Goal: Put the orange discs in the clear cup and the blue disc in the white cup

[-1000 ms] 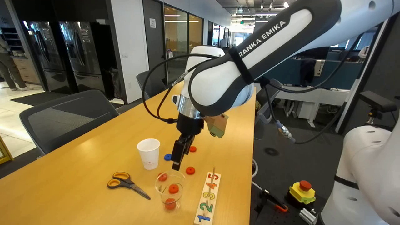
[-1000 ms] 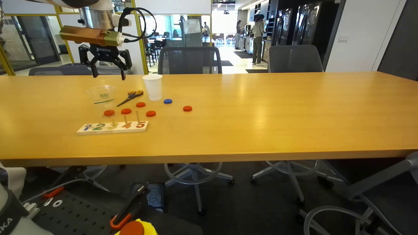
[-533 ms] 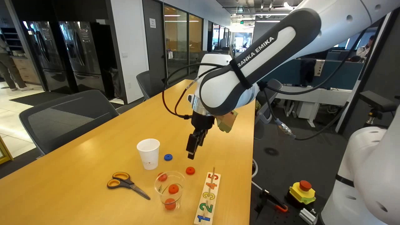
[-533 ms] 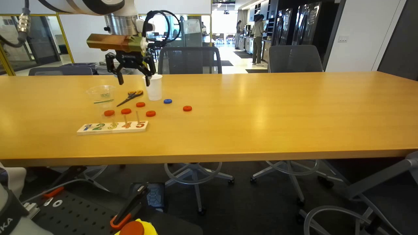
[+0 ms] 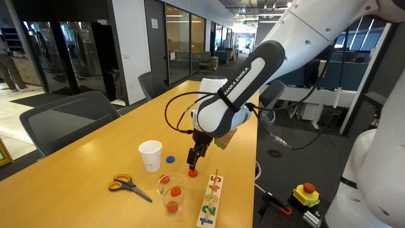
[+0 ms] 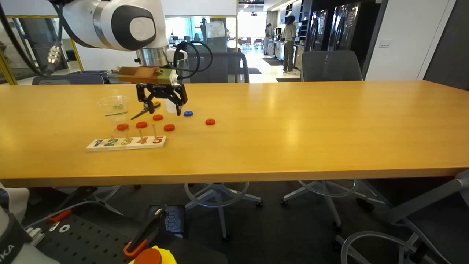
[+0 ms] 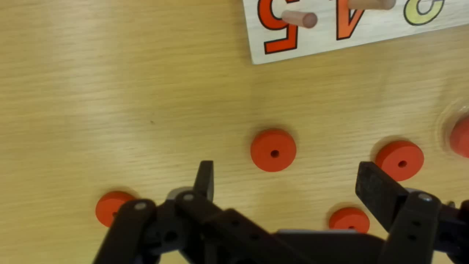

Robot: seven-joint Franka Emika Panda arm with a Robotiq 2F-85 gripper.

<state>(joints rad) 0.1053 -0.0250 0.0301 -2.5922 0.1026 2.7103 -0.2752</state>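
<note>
My open gripper (image 7: 285, 165) hangs low over the table with one orange disc (image 7: 273, 150) just ahead of the gap between its fingertips, untouched. Its right finger (image 7: 381, 190) partly covers another orange disc (image 7: 406, 161). In an exterior view the gripper (image 6: 165, 113) stands above an orange disc (image 6: 169, 127), and further orange discs lie scattered around. The clear cup (image 5: 162, 193) stands upright, and an orange disc (image 5: 172, 206) shows at its base. The blue disc (image 5: 170, 159) lies beside the white cup (image 5: 150, 156); the gripper partly hides that cup in an exterior view.
A wooden number board (image 5: 210, 202) with upright pegs lies close to the discs. Orange-handled scissors (image 5: 126, 186) rest to the other side of the clear cup. Office chairs (image 5: 69, 117) stand around the long table (image 6: 329, 132).
The gripper, open throughout, has moved sideways away from the clear cup, then down above an orange disc. The discs and cups have stayed in place.
</note>
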